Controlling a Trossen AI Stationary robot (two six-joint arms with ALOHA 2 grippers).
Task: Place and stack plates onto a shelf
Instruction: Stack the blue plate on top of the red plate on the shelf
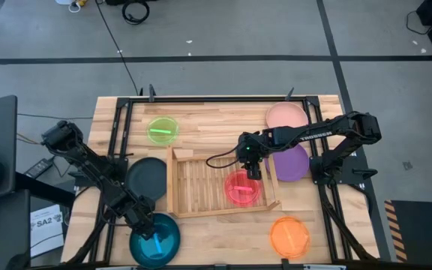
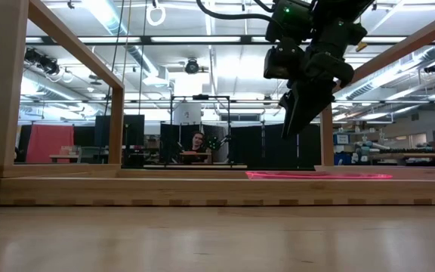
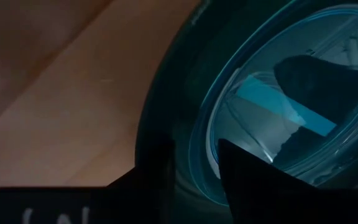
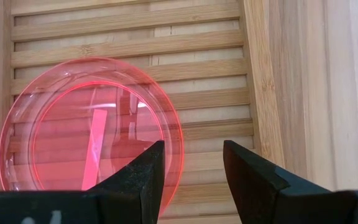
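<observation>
A teal plate [image 1: 160, 241] lies flat on the table near its front left corner. My left gripper [image 1: 142, 223] reaches down to the plate's far rim, open, with one finger on each side of it. A translucent red-pink plate [image 1: 242, 187] lies flat on the slats in the right half of the shelf [image 1: 193, 180]. My right gripper [image 1: 253, 171] hangs open above that plate's far edge, clear of it; the low view shows the gripper [image 2: 293, 125] well above the plate [image 2: 319, 175]. My left gripper [image 3: 194, 152] slants down from the far left with one finger [image 3: 253, 180] inside the teal plate and the other [image 3: 157, 168] outside. The rim [image 3: 194, 177] passes between them. I cannot tell whether the fingers touch it. The plate lies flat on the table.
On the table around the shelf lie a lime green plate [image 1: 163, 130], a dark grey plate [image 1: 147, 178], a pale pink plate [image 1: 287, 116], a purple plate [image 1: 291, 163] and an orange plate [image 1: 289, 235]. The shelf's left half [image 1: 190, 184] holds nothing.
</observation>
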